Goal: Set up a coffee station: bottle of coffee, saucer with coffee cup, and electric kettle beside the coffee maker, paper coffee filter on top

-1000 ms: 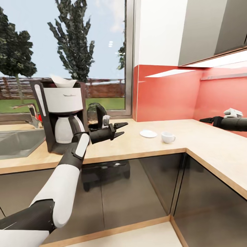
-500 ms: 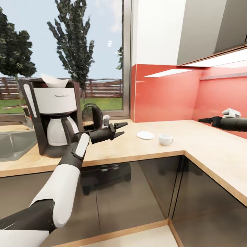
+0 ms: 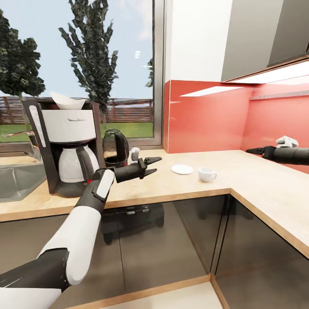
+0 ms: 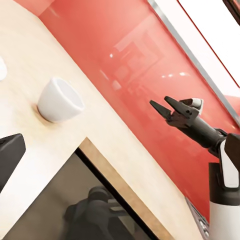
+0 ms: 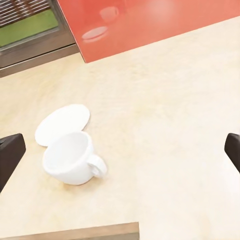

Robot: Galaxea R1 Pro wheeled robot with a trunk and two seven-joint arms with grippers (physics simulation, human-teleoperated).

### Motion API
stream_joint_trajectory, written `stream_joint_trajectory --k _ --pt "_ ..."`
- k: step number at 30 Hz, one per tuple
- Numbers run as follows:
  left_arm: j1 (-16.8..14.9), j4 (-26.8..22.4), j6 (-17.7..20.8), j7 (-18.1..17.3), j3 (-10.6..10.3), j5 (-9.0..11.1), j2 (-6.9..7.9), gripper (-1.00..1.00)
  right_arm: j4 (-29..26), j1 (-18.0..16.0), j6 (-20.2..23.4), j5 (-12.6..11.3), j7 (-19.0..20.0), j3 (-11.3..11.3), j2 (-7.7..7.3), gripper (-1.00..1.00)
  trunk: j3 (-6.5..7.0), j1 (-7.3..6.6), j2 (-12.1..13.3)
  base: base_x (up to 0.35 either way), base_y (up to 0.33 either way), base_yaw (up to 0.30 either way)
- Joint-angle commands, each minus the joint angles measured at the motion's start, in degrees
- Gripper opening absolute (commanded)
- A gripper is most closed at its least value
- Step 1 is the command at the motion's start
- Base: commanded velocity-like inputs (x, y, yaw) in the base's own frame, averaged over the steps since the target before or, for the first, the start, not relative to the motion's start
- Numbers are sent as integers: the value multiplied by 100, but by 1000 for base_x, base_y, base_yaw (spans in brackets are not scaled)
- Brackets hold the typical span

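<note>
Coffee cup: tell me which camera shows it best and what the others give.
The right wrist view is best: the coffee cup is large and near, handle visible, standing on the countertop beside the saucer, not on it. The left wrist view shows it tilted, without the handle. The head view shows it small, to the right of the saucer.

No legible text, label, brand, number or sign appears in any view. The coffee maker (image 3: 68, 143) carries a small dark mark on its white front panel, too blurred to read. The coffee cup (image 3: 207, 174), saucer (image 3: 182, 169) and electric kettle (image 3: 115, 148) show plain, unmarked surfaces.
</note>
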Motion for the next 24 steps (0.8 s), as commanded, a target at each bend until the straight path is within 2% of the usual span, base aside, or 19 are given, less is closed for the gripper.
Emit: stream_joint_trajectory --k 1,19,24 --pt "-5 3 22 -33 29 -30 -7 100 2 -7 6 57 60 9 -5 100 -7 -1 -3 0 0 0" --pt "-3 -1 19 -43 67 -30 -7 100 -32 11 6 57 62 9 3 100 -7 -1 -3 0 0 0" --pt "-3 -6 26 -43 67 -30 -7 100 -33 19 6 57 64 9 3 100 -7 -1 -3 130 -99 0"
